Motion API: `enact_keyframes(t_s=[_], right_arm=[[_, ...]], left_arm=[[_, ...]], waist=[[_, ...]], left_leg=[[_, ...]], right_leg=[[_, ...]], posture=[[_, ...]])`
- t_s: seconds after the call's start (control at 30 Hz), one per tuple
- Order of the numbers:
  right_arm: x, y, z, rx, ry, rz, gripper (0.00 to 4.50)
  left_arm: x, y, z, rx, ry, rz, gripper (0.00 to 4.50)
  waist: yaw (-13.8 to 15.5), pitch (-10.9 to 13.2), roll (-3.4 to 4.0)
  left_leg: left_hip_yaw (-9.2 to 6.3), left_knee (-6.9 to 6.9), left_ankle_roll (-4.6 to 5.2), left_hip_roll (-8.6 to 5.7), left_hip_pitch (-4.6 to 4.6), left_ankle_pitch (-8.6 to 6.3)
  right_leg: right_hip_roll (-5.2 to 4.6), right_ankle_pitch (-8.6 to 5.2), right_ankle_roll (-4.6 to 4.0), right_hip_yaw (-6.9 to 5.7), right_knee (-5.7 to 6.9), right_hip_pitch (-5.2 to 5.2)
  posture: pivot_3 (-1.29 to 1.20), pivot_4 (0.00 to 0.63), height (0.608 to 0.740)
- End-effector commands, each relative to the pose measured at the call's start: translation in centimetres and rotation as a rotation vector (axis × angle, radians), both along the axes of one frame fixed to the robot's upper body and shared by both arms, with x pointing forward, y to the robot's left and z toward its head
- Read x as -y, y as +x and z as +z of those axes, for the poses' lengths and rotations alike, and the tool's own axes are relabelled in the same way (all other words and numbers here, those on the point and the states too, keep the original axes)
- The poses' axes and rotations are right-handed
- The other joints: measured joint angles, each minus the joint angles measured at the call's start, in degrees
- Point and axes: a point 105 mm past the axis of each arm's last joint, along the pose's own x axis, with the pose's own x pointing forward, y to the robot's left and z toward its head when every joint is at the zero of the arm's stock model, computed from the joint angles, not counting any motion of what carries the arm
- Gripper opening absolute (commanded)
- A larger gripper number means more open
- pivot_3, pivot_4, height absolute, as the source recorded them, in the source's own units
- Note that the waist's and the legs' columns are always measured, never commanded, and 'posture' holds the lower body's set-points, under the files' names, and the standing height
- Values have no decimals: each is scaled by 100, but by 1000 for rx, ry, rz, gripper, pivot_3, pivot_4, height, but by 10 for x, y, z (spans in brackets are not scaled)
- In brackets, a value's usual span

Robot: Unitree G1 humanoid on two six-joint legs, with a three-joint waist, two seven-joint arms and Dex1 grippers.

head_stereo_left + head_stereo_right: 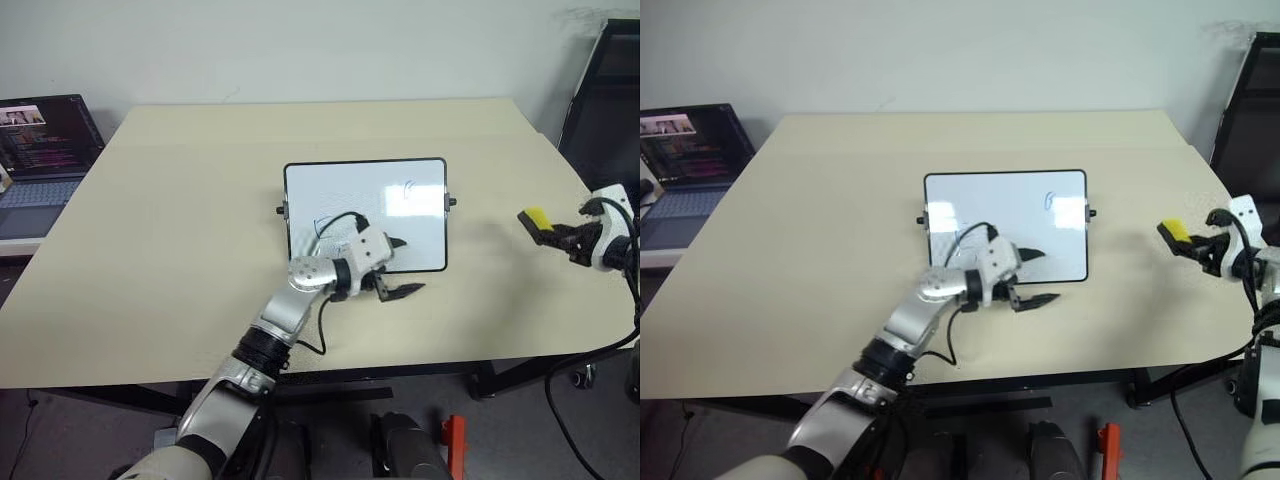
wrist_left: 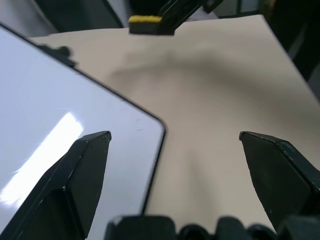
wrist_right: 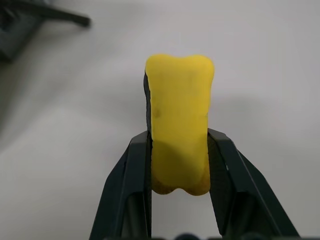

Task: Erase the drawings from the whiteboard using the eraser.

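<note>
The whiteboard [image 1: 366, 214] stands in the middle of the table, black-framed, with small blue drawings [image 1: 409, 187] near its upper right and a faint blue stroke [image 1: 322, 222] at its lower left. My left gripper [image 1: 397, 268] is open over the board's front right corner, one finger above the white surface and the other above the table. To the right of the board, my right gripper [image 1: 548, 231] is shut on the yellow eraser [image 3: 180, 122], held a little above the table. The eraser [image 2: 145, 20] and its gripper also show in the left wrist view.
A laptop [image 1: 42, 150] with a lit screen stands at the far left beside the table [image 1: 180, 230]. A dark chair or stand [image 1: 605, 100] is at the right rear. The table's front edge runs just below my left arm.
</note>
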Motion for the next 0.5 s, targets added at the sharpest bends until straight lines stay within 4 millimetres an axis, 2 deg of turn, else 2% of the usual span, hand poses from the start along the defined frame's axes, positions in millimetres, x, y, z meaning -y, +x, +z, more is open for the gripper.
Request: enact_keyframes(t_s=[0.03, 0.13, 0.27, 0.4, 0.5], right_arm=[[-22, -7, 14, 52, -2, 83, 1122], [-38, -10, 24, 98, 16, 100, 1121], [-66, -14, 45, 161, 71, 156, 1121], [-95, -19, 56, 199, 64, 232, 1120], [-117, -19, 66, 241, 67, 287, 1120]], left_arm=[[-17, -4, 33, 78, -53, 12, 4500], [-40, -9, 45, 97, -52, 56, 4500], [-76, -20, 46, 122, 9, 120, 4500], [-118, -24, 59, 102, -56, 241, 4500], [-153, -21, 66, 106, -107, 363, 4500]], waist=[[12, 0, 0], [10, -1, 2], [-15, -1, 4], [2, -1, 3], [14, 0, 2]], left_leg=[[-3, 0, 0, 0, -2, 0], [-1, 3, 0, 0, -2, 0], [1, 5, 0, 1, 5, 0], [-5, 5, 0, 9, 4, 0], [-4, 9, 0, 8, 2, 0]], right_leg=[[0, 1, -2, -2, 0, 0], [-4, 2, -3, 0, 2, 0], [-3, 0, 2, 2, 12, -1], [2, 0, 2, -7, 13, 0], [0, 0, 3, -9, 11, 0]], posture=[[0, 150, 740], [0, 150, 740], [0, 150, 740], [0, 150, 740], [0, 150, 740]])
